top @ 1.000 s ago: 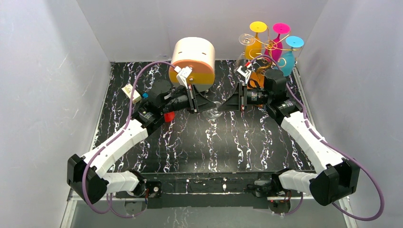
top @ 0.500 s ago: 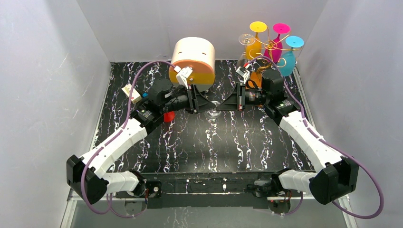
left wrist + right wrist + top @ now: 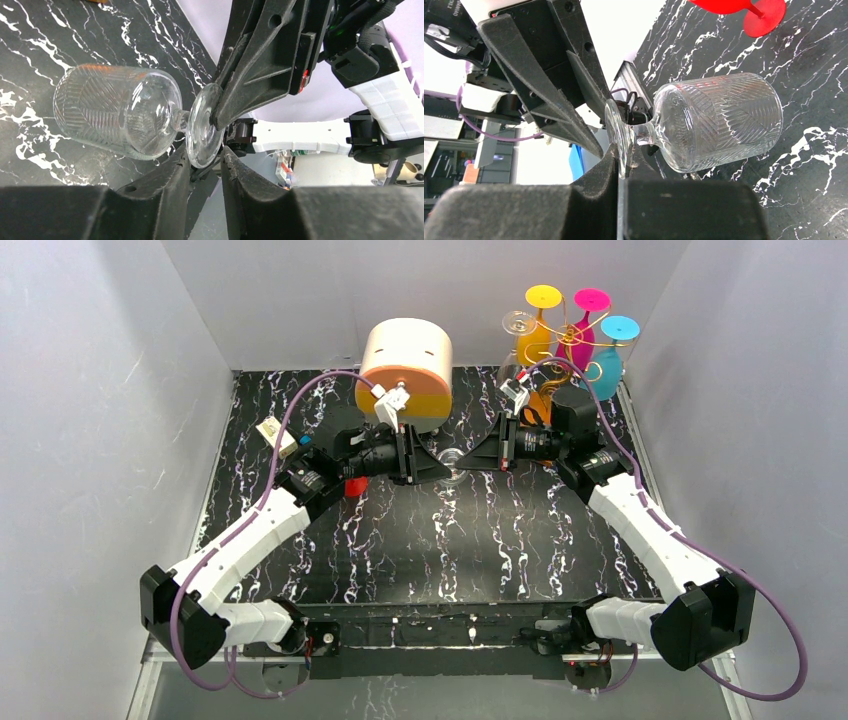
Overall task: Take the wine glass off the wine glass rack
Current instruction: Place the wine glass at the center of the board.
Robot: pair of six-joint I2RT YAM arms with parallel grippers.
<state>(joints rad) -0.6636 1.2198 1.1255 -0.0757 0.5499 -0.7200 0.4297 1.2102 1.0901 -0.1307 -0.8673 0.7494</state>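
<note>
A clear ribbed wine glass (image 3: 452, 459) hangs upside down above the dark marble table, between both grippers. My right gripper (image 3: 470, 461) is shut on the rim of its round foot; the right wrist view shows the fingers (image 3: 610, 161) pinching the foot, the bowl (image 3: 719, 120) pointing away. My left gripper (image 3: 438, 471) is open, its fingers (image 3: 176, 170) on either side of the same foot (image 3: 202, 127), with a gap on one side. The gold wire rack (image 3: 572, 336) stands back right with yellow, pink, blue and clear glasses hanging on it.
A round cream-and-orange drawer box (image 3: 405, 362) stands at the back centre, just behind the left wrist. A red glass (image 3: 354, 486) lies under the left arm and also shows in the right wrist view (image 3: 754, 10). A small cream object (image 3: 270, 430) sits at the left.
My left gripper has turned slightly, closing in on the glass foot held by my right gripper. The right gripper shifted slightly back, then held still with the glass.
</note>
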